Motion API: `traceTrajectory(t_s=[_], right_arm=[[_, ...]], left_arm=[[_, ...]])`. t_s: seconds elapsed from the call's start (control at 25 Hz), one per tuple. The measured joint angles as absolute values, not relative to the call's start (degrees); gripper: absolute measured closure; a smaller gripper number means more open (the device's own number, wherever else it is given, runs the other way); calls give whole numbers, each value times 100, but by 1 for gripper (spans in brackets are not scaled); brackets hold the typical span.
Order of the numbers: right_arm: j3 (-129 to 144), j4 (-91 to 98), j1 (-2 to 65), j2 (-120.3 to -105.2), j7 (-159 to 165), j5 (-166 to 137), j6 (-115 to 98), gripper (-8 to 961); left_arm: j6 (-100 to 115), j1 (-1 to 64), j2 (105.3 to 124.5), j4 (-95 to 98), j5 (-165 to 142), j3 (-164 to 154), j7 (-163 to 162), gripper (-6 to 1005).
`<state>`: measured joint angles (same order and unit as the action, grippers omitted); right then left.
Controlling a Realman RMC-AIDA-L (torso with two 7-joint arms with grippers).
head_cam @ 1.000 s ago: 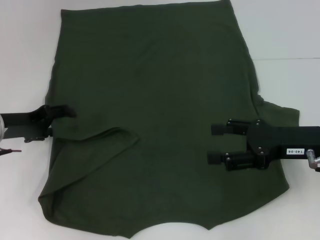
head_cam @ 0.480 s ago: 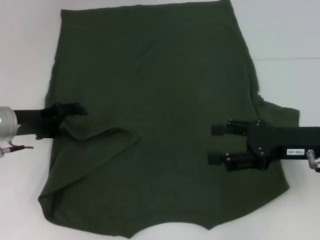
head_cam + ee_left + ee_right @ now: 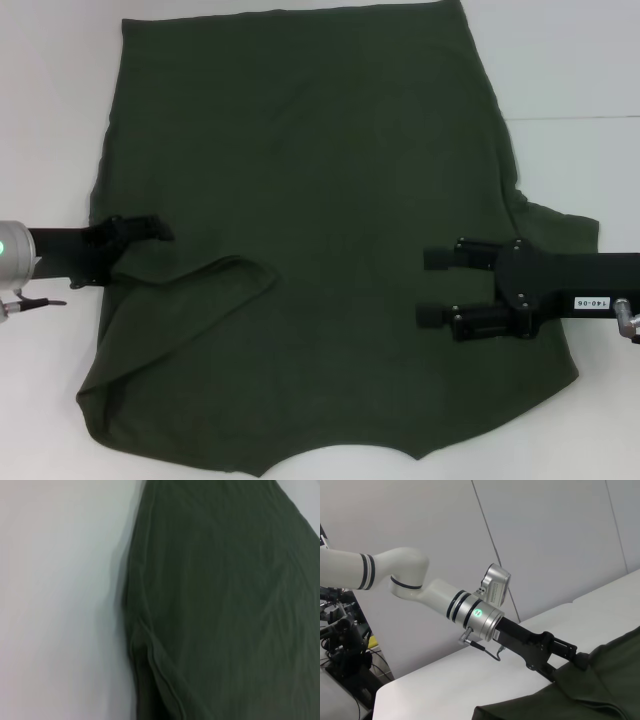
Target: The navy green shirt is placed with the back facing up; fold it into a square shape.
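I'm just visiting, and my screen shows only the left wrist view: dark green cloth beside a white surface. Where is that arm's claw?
Observer: The left gripper is at the left edge of the navy green shirt, roughly halfway along it.
Operator: Is the other arm doing anything?
Observer: The right gripper is over the shirt's right side, open and holding nothing.
Operator: Is the shirt folded at all?
Observer: Only the left sleeve looks turned in over the body. The right sleeve sticks out flat on the table.
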<state>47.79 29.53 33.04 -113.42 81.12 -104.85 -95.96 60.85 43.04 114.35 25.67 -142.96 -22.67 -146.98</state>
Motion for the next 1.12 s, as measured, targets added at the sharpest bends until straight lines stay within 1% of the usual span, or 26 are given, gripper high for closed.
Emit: traceTrajectory(t_s=[0.56, 0.76, 0.96, 1.12], right_arm=[[4769, 2953, 3331, -11339, 8112, -10485, -9588, 7], [4764, 2953, 3316, -11339, 8093, -10485, -9588, 7], [4773, 2957, 3345, -11345, 8099, -10485, -9588, 7], [4786, 2962, 3367, -11347, 8113, -10485, -9599, 7]], left_arm=[[6101, 4443, 11437, 2498, -14266, -2271, -14762, 136], [5870, 4452, 11500, 2460, -14115, -2226, -14762, 137], [5461, 4816, 11513, 2337, -12645, -2234, -14403, 137], [5400, 5076, 11516, 2315, -12435, -2291, -14349, 137]])
